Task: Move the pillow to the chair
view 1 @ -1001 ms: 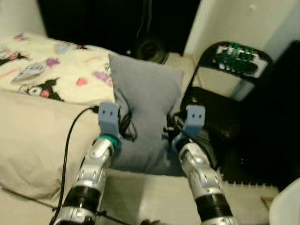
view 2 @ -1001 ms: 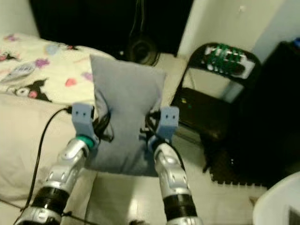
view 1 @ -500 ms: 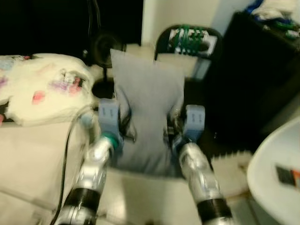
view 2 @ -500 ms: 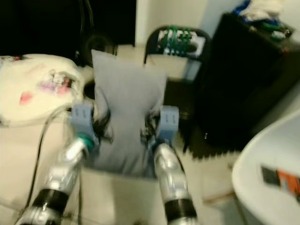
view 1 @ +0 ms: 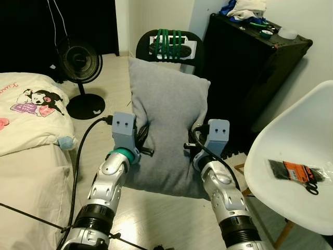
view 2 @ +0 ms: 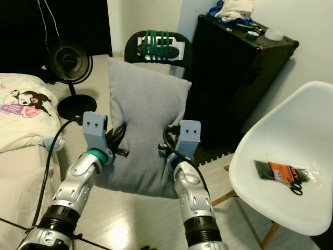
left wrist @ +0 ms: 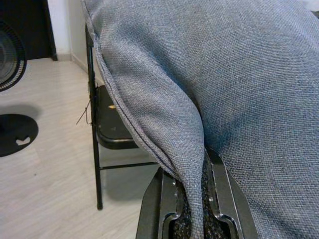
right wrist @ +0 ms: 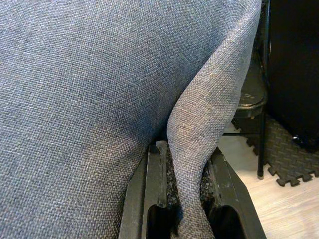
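Grey pillow (view 1: 167, 125) pinched by left gripper (left wrist: 192, 199), right gripper (right wrist: 187, 196)

The grey pillow (view 1: 167, 130) hid most of the black folding chair (view 1: 166, 44) behind it, leaving its backrest showing. Pillow fabric covered the fingertips of the left gripper (left wrist: 192, 199) and the right gripper (right wrist: 187, 191). The white chair (view 1: 291, 172) was cut off at the frame edge.

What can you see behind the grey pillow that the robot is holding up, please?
Behind the pillow, pinched by the left claw and right claw, stands a black folding chair with green bands on its backrest. Its seat is mostly covered.
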Motion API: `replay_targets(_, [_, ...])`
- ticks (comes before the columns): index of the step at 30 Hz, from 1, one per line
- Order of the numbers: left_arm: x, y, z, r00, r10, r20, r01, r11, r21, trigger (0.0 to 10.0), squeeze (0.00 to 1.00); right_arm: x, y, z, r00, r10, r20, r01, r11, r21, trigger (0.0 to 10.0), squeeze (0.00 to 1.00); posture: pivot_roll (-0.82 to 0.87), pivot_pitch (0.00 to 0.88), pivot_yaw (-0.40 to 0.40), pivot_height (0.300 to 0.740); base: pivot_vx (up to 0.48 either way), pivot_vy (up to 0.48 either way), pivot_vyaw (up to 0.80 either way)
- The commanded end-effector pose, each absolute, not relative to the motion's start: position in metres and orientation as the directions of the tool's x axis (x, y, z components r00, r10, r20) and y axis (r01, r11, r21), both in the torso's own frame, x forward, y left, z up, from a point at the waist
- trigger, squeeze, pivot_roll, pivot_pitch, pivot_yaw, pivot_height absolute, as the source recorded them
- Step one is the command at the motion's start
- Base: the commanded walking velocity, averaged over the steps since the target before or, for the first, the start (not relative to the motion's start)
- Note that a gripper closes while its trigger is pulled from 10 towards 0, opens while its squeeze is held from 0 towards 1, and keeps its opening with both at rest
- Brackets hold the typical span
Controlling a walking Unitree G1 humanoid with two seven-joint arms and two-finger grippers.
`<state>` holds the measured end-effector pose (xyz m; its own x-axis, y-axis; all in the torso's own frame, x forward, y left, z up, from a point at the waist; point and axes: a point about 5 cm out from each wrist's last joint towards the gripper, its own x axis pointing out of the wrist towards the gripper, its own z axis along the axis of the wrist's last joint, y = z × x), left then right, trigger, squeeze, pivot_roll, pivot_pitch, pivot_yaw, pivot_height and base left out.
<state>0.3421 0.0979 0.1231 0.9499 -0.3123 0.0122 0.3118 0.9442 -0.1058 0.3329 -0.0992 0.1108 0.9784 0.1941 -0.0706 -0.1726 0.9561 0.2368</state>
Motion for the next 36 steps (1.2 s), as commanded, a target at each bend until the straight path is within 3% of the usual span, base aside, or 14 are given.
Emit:
replay_targets(1, [0.3398, 0.0827, 0.1296, 0.93, -0.365, 0.05, 0.369, 0.922, -0.121, 10.0, 0.0, 0.3327, -0.081, 0.1188, 0.96, 0.277, -0.044, -0.26, 0.938, 0.231, 10.0, 0.0, -0.05, 0.0, -0.024, 0.74, 0.0, 0.0, 0.0])
replay_targets(27, [0.3385, 0.0759, 0.1369, 0.909, -0.405, 0.093, 0.415, 0.895, -0.163, 10.0, 0.0, 0.335, -0.0838, 0.1199, 0.963, 0.262, -0.053, -0.242, 0.938, 0.25, 10.0, 0.0, -0.05, 0.002, -0.03, 0.74, 0.028, 0.0, 0.0])
replay_targets(36, [0.3389, 0.0748, 0.1383, 0.902, -0.42, 0.102, 0.432, 0.884, -0.178, 10.0, 0.0, 0.3349, -0.0849, 0.1199, 0.965, 0.256, -0.053, -0.235, 0.939, 0.253, 10.0, 0.0, -0.06, 0.004, -0.027, 0.74, 0.316, 0.0, -0.73])
